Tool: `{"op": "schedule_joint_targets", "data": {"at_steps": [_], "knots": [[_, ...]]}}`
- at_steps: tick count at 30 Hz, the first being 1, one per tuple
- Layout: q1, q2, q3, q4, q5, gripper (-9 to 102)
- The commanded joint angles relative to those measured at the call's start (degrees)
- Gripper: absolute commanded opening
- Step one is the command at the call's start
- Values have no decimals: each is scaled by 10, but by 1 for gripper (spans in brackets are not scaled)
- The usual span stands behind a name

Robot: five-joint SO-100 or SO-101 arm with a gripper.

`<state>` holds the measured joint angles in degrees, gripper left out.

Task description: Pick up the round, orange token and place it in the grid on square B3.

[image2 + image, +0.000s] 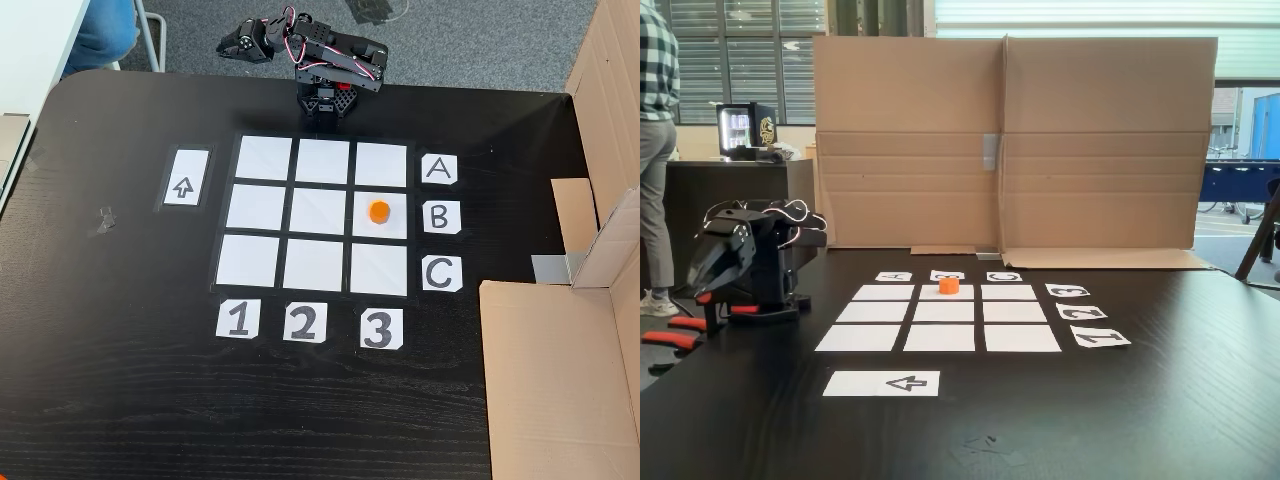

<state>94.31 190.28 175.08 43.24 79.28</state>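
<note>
The orange token [949, 285] [379, 212] stands upright on square B3 [966, 293] [395, 228], the white rectangle in line with the "B" card [440, 216] and the "3" card [378, 328]. The rest of the grid [939, 337] [320, 213] is bare white paper. The black arm is folded up at the table edge beside the grid's A row. My gripper [702, 290] [228, 47] points away from the grid, well clear of the token. Its jaws look shut with nothing between them.
A white strip with a black arrow [883, 383] [185, 178] lies beside column 1. A cardboard wall [1010, 140] [560, 380] stands past column 3. Red-orange clamp handles [670, 338] stick out by the arm's base. A person [655, 150] stands beyond the table.
</note>
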Motion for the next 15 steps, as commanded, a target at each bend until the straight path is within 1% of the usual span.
{"op": "schedule_joint_targets", "data": {"at_steps": [1,15], "knots": [[4,4,-10,1,-6,0],[6,4,-11,4,-8,0]]}}
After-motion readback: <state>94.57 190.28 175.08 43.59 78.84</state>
